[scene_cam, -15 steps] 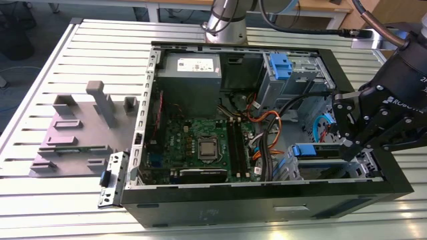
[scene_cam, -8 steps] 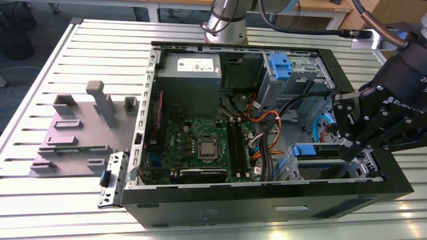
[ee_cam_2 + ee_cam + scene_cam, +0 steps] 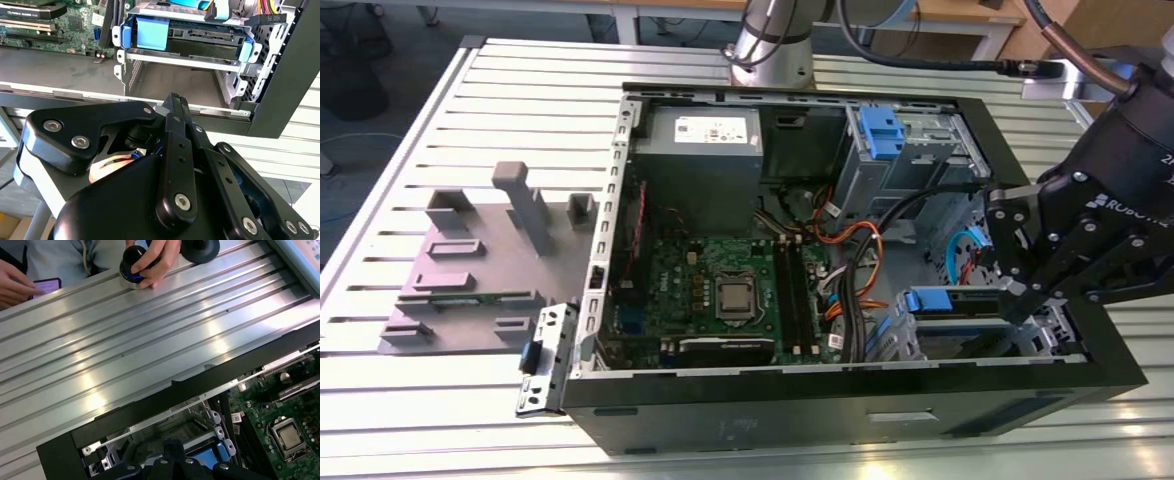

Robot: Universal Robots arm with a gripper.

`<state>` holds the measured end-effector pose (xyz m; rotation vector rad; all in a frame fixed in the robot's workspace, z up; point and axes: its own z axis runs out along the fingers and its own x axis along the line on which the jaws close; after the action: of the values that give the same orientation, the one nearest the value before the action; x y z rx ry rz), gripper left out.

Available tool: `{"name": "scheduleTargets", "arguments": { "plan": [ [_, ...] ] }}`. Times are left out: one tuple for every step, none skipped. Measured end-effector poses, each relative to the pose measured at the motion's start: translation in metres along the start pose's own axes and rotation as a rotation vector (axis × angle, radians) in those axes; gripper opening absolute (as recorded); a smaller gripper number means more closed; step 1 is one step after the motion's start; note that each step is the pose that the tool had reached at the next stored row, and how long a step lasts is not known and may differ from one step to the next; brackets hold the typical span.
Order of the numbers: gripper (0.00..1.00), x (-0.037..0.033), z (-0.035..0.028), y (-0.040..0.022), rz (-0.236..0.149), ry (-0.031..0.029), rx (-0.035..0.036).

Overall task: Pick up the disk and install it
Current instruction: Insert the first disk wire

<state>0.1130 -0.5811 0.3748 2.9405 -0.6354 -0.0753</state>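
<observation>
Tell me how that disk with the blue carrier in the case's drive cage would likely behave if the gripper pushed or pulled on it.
The disk probably acts as a stiff slab: it looks like a metal body in a blue plastic frame. Sitting in the metal drive cage, it would likely slide straight rather than tip or roll. The gripper would likely get a surer hold on the blue tab than on bare metal.

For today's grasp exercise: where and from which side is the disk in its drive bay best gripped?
Probably by the blue carrier handle at the front of the disk. Come from the bay's open front, where the gripper is; the metal cage walls in its other sides.
</observation>
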Motion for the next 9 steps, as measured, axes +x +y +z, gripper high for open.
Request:
{"name": "scheduleTargets", "arguments": {
  "plan": [
    [0.11,0.0,0.0,0.0,0.0,0.0003,-0.0006],
    [0.11,0.0,0.0,0.0,0.0,0.0006,-0.0012],
    [0.11,0.0,0.0,0.0,-0.001,0.0009,-0.0018],
    [0.11,0.0,0.0001,0.0,-0.001,0.0012,-0.0024],
    [0.11,0.0,0.0001,0.0,-0.001,0.0015,-0.0029],
    [0.11,0.0,0.0001,0.0,-0.001,0.0018,-0.0036],
    [0.11,0.0,0.0001,0.0,-0.001,0.0021,-0.0042],
    [0.11,0.0,0.0001,0.0,-0.002,0.0024,-0.0047],
    [0.11,0.0,0.0001,0.0,-0.002,0.0027,-0.0053]
  ]
}}
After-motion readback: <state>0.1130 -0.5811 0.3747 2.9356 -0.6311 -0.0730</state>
